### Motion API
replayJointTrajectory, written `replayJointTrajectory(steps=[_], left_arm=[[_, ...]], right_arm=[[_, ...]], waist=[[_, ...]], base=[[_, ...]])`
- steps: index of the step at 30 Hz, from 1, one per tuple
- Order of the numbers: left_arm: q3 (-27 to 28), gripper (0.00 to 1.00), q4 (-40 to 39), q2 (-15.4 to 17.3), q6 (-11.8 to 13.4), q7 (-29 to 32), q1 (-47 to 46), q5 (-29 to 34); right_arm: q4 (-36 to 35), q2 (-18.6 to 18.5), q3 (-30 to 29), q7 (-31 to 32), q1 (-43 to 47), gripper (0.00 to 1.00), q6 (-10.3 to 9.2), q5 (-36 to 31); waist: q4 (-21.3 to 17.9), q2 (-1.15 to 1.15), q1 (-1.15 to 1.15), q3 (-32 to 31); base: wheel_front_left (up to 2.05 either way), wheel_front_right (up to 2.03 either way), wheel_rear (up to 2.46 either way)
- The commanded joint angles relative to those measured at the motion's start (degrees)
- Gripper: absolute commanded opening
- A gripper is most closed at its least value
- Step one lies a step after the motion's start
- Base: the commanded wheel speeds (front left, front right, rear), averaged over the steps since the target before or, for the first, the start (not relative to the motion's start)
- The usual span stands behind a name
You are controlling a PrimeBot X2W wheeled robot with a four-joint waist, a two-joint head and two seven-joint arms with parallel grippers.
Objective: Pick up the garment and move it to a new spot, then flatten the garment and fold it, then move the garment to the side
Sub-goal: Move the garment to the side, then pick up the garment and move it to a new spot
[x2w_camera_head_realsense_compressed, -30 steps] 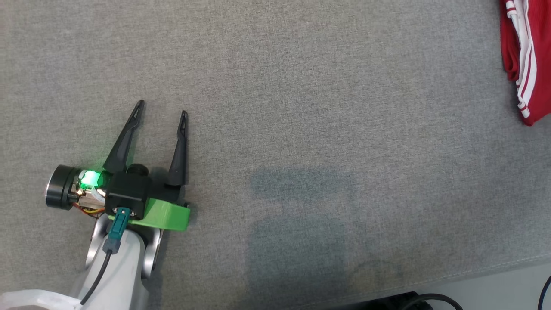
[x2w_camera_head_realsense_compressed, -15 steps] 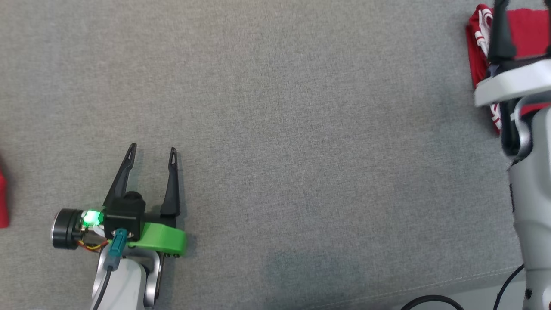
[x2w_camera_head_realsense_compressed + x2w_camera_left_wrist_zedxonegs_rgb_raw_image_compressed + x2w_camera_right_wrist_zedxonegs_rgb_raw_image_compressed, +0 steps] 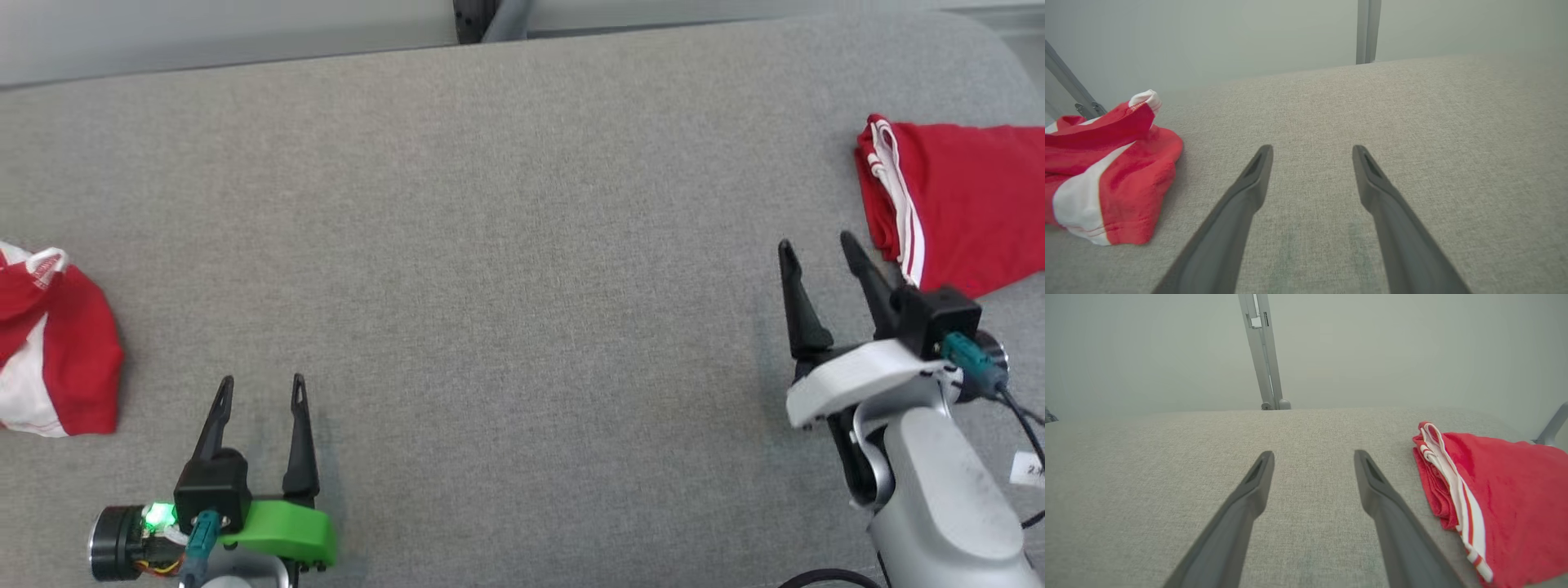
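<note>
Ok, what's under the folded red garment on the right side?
The folded red garment lies flat on the grey fabric surface, which shows along its visible edges. Stacked layers show at its striped side; anything between or beneath them is covered.

The left gripper (image 3: 1311, 150) has its two dark fingers spread wide, with nothing between them, above a grey fabric surface (image 3: 1412, 114). A crumpled red and white garment (image 3: 1122, 171) lies to the left of the fingers, apart from them. A grey upright post (image 3: 1368, 30) stands past the far edge.
</note>
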Motion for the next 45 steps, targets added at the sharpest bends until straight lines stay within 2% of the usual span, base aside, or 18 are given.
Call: replayJointTrajectory(steps=[1, 19, 32, 37, 41, 42, 43, 45], left_arm=[[0.9, 1.00, 0.3, -0.1, -0.4, 0.0, 2.0, 0.0], [5.6, 1.00, -0.2, -1.5, -2.2, 0.0, 7.2, 0.0], [7.0, 1.00, 0.1, -1.9, -3.3, 0.0, 7.3, -0.7], [6.9, 1.00, 0.1, -1.9, -3.2, 0.0, 6.3, -1.5], [7.2, 1.00, 0.0, -1.9, -3.1, 0.0, 5.9, -2.1], [7.2, 1.00, 0.0, -1.9, -3.1, 0.0, 5.9, -2.1], [7.3, 1.00, 0.2, -1.9, -3.3, 0.0, 5.8, -2.2], [7.7, 1.00, 0.1, -1.9, -3.3, 0.0, 5.5, -2.1]], right_arm=[[0.3, 0.8, -0.4, -0.1, 3.1, 1.00, -0.11, 0.1], [-4.6, 3.5, -1.3, -0.1, 13.0, 1.00, -0.11, -1.4], [-6.0, 4.3, -2.2, -0.1, 15.2, 1.00, -0.11, -1.9], [-6.0, 4.2, -1.6, -0.1, 15.3, 1.00, -0.11, -1.8], [-6.5, 4.3, -0.4, -0.1, 15.4, 1.00, -0.10, -1.6], [-6.5, 4.3, -0.4, -0.1, 15.4, 1.00, -0.10, -1.6], [-6.8, 4.4, 0.1, -0.1, 15.6, 1.00, -0.10, -1.5], [-7.1, 4.4, 0.5, -0.1, 15.4, 1.00, -0.10, -1.6]], waist=[[1.5, 0.01, 0.00, -5.2], [2.0, 0.01, 0.00, -12.3], [3.2, 0.01, 0.00, -12.3], [6.9, 0.01, 0.00, -11.1], [11.9, 0.01, 0.00, -10.1], [11.9, 0.01, 0.00, -10.1], [15.0, 0.01, 0.00, -9.7], [17.9, 0.01, 0.00, -9.2]], base=[[0.00, 0.00, 0.00], [0.00, 0.00, 0.00], [0.00, 0.00, 0.00], [0.00, 0.00, 0.00], [0.00, 0.00, 0.00], [0.00, 0.00, 0.00], [0.00, 0.00, 0.00], [0.00, 0.00, 0.00]])
